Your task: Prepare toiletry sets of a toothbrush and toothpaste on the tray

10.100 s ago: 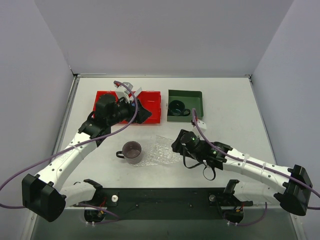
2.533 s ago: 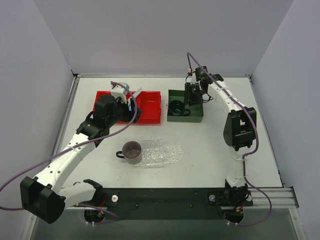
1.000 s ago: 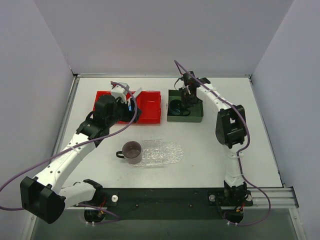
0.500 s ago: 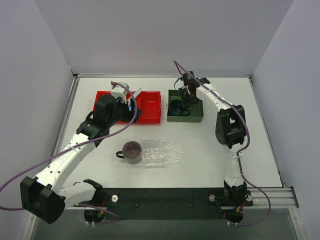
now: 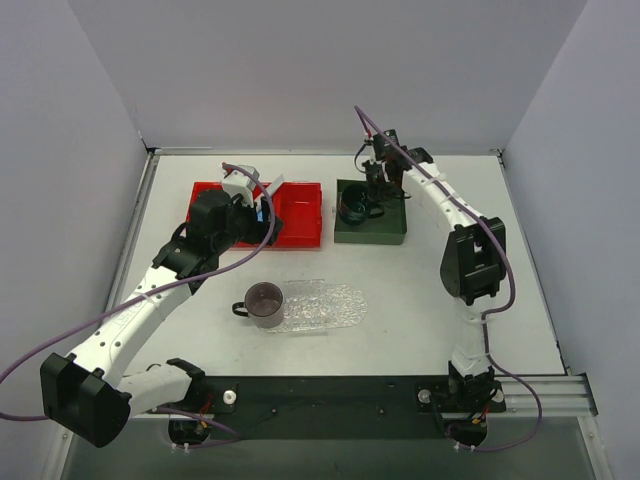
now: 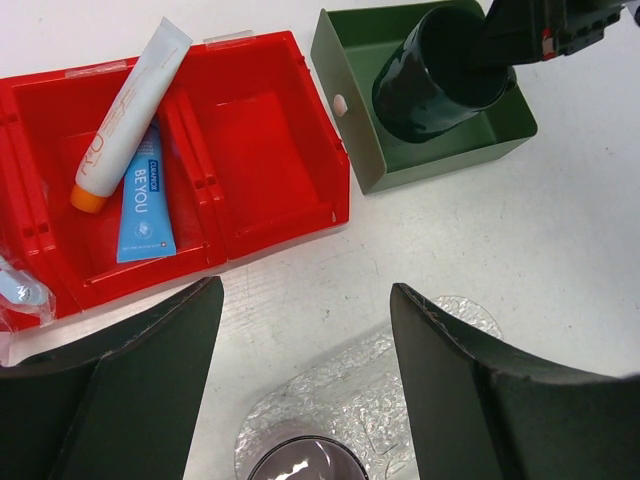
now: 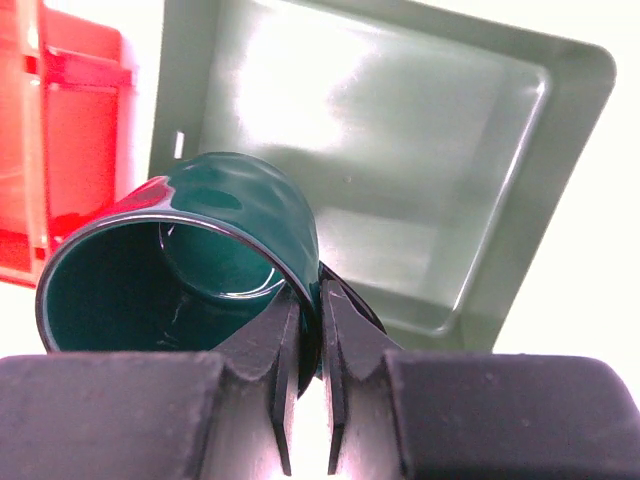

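Left wrist view: left claw (image 6: 300,400) has its fingers spread wide with nothing between them. Ahead of it and to its left, the toothpaste (image 6: 125,110) lies slanted in the middle compartment of the red bin (image 6: 270,140). Its orange cap points back toward the claw and its crimped end rests over the far wall. A second tube, light blue and printed BE YOU, lies in the same compartment, touching the first tube near its cap end. Both are apart from the claw. Below the claw sits the clear bumpy tray (image 6: 380,390), with the rim of a smoky brown cup (image 6: 300,468) at the bottom of the view.

The right wrist view shows the other grip: right claw (image 7: 308,370) is pinched together on the rim of a dark green cup (image 7: 190,260). The cup is tilted, mouth toward the camera, over the green bin (image 7: 430,180).

The top view hides the orange cap and the blue tube behind the left arm. It does show the brown cup standing on the tray's left end, on the base side of both claws and well apart from the right one.

White tabletop (image 5: 450,280), with pale walls (image 5: 330,70) on three sides.

The two bins sit side by side with a narrow gap between them. A strip of bare tabletop runs between bins and tray, and more lies to the right claw's right, out to the wall
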